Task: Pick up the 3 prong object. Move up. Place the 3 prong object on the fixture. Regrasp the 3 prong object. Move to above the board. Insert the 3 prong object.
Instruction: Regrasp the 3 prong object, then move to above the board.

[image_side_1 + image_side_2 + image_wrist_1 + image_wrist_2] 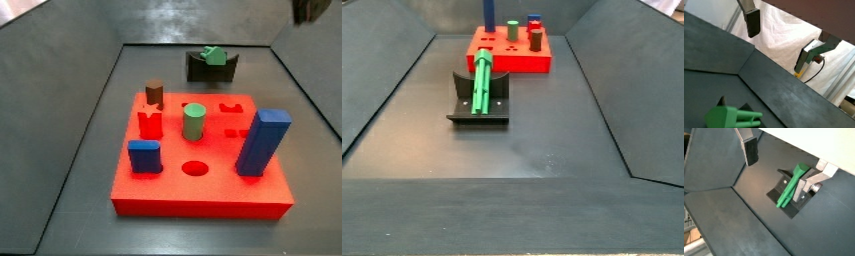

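- 3 prong object (pixel 482 77) lying across the fixture (pixel 478 108), resting in its notch, one end tilted up; seen too in a wrist view (pixel 789 188).
- Fixture standing on the dark floor (pixel 543 140), near the board (pixel 201 185) but apart from it.
- Board carrying blue (pixel 263 143), red, brown and green pegs.
- Gripper (pixel 784 159) raised above the fixture, fingers (pixel 750 150) spread wide, holding nothing, clear of the peg.
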Robot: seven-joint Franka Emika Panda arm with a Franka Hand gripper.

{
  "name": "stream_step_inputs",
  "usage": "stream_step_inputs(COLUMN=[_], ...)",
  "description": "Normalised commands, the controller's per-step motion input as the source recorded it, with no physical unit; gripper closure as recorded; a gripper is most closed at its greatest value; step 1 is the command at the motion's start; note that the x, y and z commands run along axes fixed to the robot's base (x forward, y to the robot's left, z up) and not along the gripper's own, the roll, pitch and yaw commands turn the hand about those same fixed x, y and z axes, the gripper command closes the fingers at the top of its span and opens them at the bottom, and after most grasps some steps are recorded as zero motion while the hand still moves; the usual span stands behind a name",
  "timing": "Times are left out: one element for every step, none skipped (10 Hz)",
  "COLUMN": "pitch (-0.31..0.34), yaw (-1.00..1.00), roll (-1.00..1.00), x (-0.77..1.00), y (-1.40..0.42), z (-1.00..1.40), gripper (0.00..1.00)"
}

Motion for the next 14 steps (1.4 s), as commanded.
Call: stream_step_inputs(pitch=[-0.116, -0.126, -0.127, -0.127, -0.12, -0.101, -0.082, -0.061, -0.032, -0.011, 0.016, 0.033, 0.0, -0.357], yaw=[0.09, 0.06, 0.02, 0.0, -0.03, -0.05, -0.06, -0.07, -0.06, -0.06, -0.04, -0.03, 0.0, 0.1], roll=[0.11, 0.09, 0.08, 0.07, 0.07, 0.06, 0.06, 0.05, 0.06, 0.06, 0.06, 0.06, 0.0, 0.21], x=[0.05, 0.06, 0.06, 0.06, 0.07, 0.07, 0.07, 0.08, 0.07, 0.07, 0.07, 0.07, 0.0, 0.06], y=[0.04, 0.04, 0.03, 0.03, 0.03, 0.03, 0.03, 0.02, 0.01, 0.01, 0.0, 0.0, 0.0, 0.05], z=[-1.0, -1.0, -1.0, -1.0, -1.0, -1.0, -1.0, -0.99, -0.76, -0.59, -0.38, -0.23, 0.0, 1.0], gripper=[0.0, 0.0, 0.0, 0.0, 0.0, 0.0, 0.0, 0.0, 0.0, 0.0, 0.0, 0.0, 1.0, 1.0])
